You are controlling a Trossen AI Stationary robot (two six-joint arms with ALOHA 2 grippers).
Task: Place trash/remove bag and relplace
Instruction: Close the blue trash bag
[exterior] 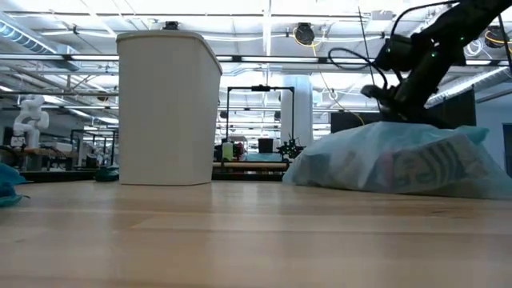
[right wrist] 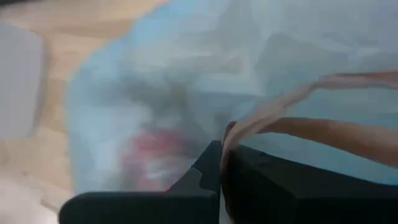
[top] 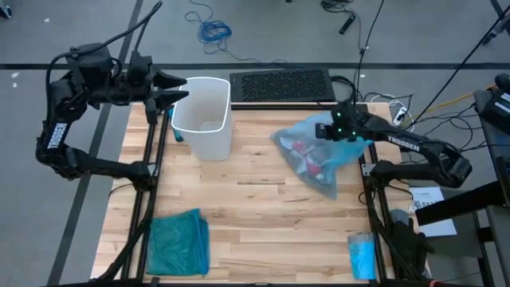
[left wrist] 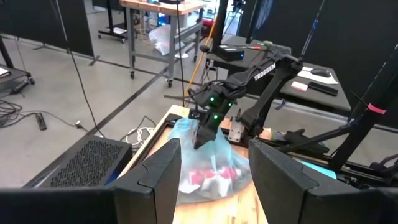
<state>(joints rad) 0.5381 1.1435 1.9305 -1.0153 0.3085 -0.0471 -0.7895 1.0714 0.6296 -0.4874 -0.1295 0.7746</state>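
The wooden bench (top: 255, 215) carries a white bin (top: 203, 119) at its far left, standing upright. A folded teal bag (top: 177, 243) lies at the near left corner, and a small blue packet (top: 362, 257) lies at the near right edge. Beyond the far edge sits a black perforated mat (top: 280, 85), and cables trail over the floor around it. A few papers (top: 434, 211) lie off the bench's right side. Nothing stands between the bin and the pale blue bag; bare wood separates them.

The bin shows no liner over its rim, and from above its inside looks white and bare. The bag (top: 320, 153) lies slumped on the bench at the right, well apart from the bin, with its bulk spreading toward the near side. Through its thin plastic, trash (top: 307, 158) shows as red and whitish shapes; the separate pieces cannot be told apart.

The right claw (top: 344, 132) is at the far right part of the bag, clenched on its pinkish drawstring, with the bag hanging and spreading below and to the near left of it. In the right wrist view the plastic fills the picture just past the dark fingers (right wrist: 205, 171).

The left claw (top: 169, 89) hovers at the bin's far left rim, its fingers (left wrist: 165, 171) parted and grasping nothing.
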